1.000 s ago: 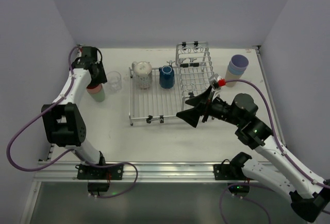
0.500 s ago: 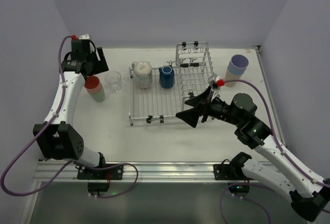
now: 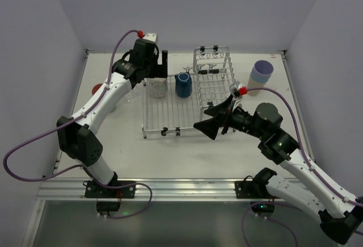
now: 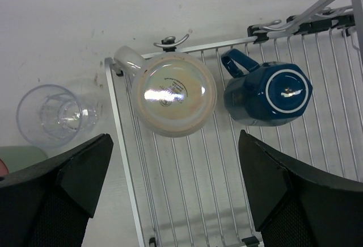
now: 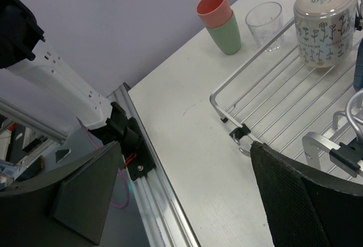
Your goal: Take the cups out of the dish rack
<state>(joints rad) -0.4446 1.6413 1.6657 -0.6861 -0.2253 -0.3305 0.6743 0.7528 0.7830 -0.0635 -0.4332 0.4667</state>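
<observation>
since my left pincer let go the pink cup onto the green cup on the bench, it has swung over the dish rack, wide and empty, above the cream mug. i judge this mug comes next; the right pincer is wide too.

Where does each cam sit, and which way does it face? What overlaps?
Top external: above and behind the bases, looking down on the table; left arm, right arm, dish rack in view.
Left wrist: over the rack's flat half, straight down on cream mug, dark blue mug, clear cup; left fingers at bottom.
Right wrist: high above the rack's near edge, facing the table's left; right fingers, left arm show.
Shared: both wrists see cream mug, clear cup.
</observation>
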